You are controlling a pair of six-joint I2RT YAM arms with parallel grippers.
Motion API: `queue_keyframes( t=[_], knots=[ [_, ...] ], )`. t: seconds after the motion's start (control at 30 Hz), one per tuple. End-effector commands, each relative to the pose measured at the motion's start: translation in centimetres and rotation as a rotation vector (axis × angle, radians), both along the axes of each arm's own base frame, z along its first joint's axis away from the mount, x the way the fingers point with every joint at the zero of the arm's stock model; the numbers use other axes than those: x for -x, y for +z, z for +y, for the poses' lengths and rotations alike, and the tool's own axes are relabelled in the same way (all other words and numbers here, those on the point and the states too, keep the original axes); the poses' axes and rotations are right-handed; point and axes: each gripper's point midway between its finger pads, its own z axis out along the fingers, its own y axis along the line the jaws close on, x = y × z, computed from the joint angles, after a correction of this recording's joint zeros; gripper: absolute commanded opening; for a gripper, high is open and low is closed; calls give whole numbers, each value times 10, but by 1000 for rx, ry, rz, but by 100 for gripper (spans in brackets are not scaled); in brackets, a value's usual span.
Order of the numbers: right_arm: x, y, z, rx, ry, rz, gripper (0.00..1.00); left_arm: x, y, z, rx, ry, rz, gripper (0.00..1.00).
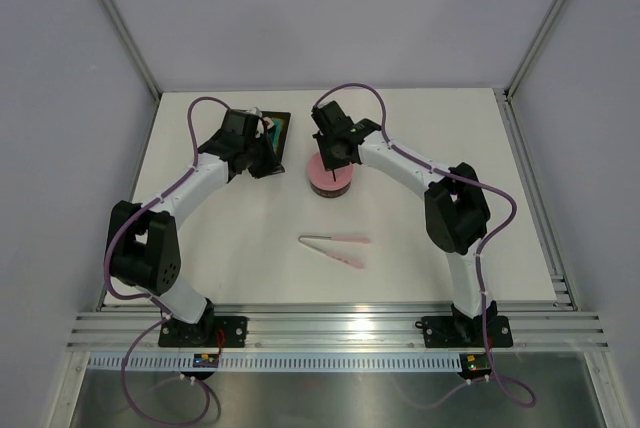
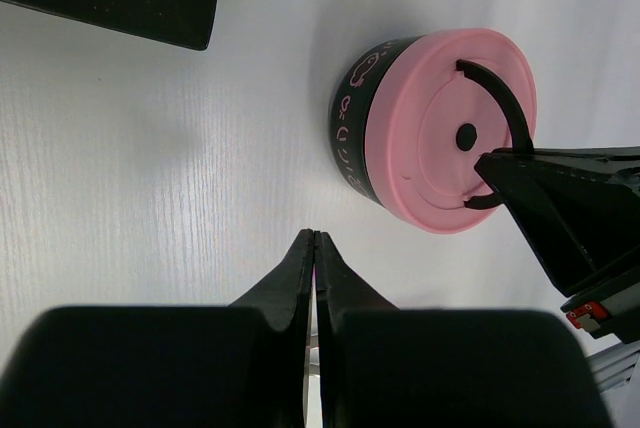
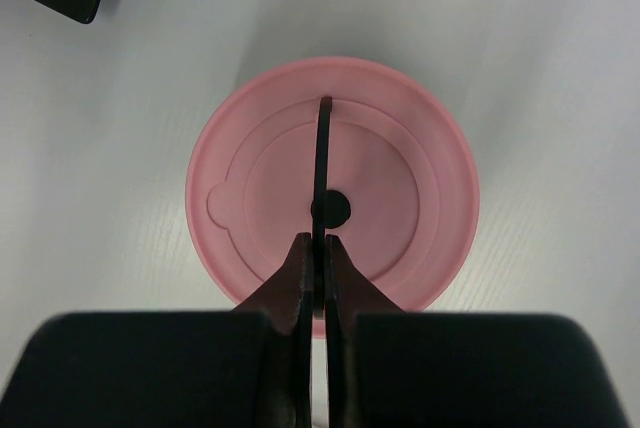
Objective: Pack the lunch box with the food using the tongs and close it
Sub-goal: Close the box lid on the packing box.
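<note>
Your right claw [image 3: 318,240] is pinching the lid handle [image 3: 322,148], probably to seat the lid on the lunch box [image 2: 352,118], while your left claw [image 2: 315,238] is hanging shut, empty.

Right gripper [image 3: 317,245] fingers [image 3: 296,283] pinch the black handle [image 3: 323,148] (seen edge-on) on the pink lid [image 3: 400,198].
</note>
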Motion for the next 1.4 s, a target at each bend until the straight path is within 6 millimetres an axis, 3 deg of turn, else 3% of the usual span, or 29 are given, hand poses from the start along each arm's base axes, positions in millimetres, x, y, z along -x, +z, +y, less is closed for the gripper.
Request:
queue_keyframes(
  t=[0.0,0.2,0.23,0.27,0.37,0.4,0.47,0.5,0.73,0.87,0.93,1.03,1.07,1.13,1.17,1.2,1.37],
  knots=[
    [30,-39,1,20,31,141,0,-1,13,0,12,-16,-50,0],
    [27,-31,-1,35,29,124,1,1,13,1,11,-20,-53,0],
    [26,-27,-1,31,29,116,5,1,14,0,12,-21,-54,0],
    [24,-23,-1,27,27,107,17,0,13,1,12,-21,-52,0],
    [21,-5,-1,12,26,75,27,0,13,-1,17,-24,-52,0],
    [20,0,0,6,25,66,39,0,14,-2,21,-25,-53,0],
    [17,13,2,-6,25,38,48,-1,15,-2,23,-25,-58,0],
    [16,18,1,-8,28,28,58,-1,16,-3,25,-27,-59,0],
    [7,64,-3,-42,0,-72,69,0,16,-2,24,-26,-58,0],
    [1,87,-8,-78,-26,-129,70,1,16,-2,24,-26,-58,0],
    [-9,101,-14,-121,-56,-171,68,1,16,-3,26,-28,-59,0],
    [-17,98,-27,-195,-112,-166,55,1,16,-3,30,-30,-61,0],
    [-20,97,-31,-214,-124,-159,40,1,17,-3,31,-31,-60,0],
    [-24,93,-34,-261,-136,-130,21,1,17,-4,30,-32,-64,0],
    [-25,91,-34,-273,-137,-121,6,0,17,-3,30,-31,-63,0],
    [-25,87,-33,-272,-133,-106,0,1,16,-3,30,-32,-61,0],
    [-20,65,-21,-283,-99,-20,0,-1,17,-4,36,-31,-61,0]
  ],
)
